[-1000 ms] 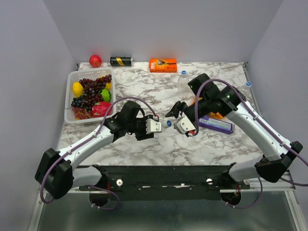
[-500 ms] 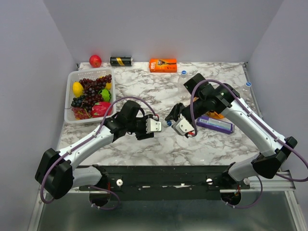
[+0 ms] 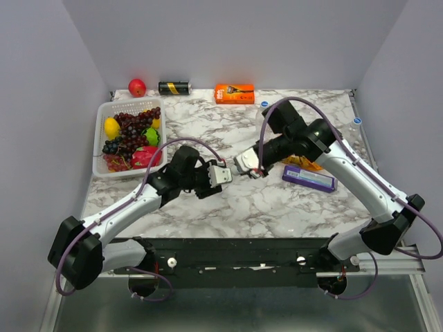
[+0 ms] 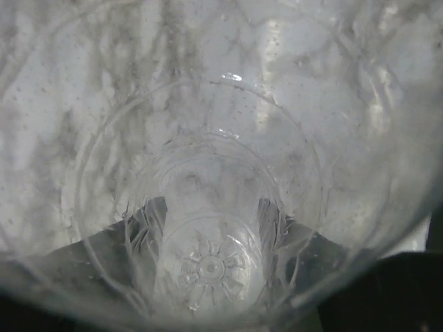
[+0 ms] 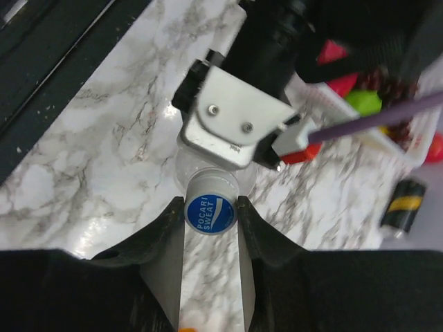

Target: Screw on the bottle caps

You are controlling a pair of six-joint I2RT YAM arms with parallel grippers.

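Three blue caps are in your sight. The first cap, printed POCARI SWEAT, sits on the neck of the held bottle at the middle of the table. The second cap tops the far bottle toward the far edge, half hidden behind your right arm. The third cap shows by the right edge; whether a bottle stands under it, you cannot tell. So only two clear bottles are certain. Your right gripper is clamped on the first cap, one finger touching each side. Your left gripper grips the held bottle's body, its dark fingers showing through the clear wall. The two grippers face each other, close together. There is one fruit basket at the left edge, and one apple, one can and one orange box along the far edge.
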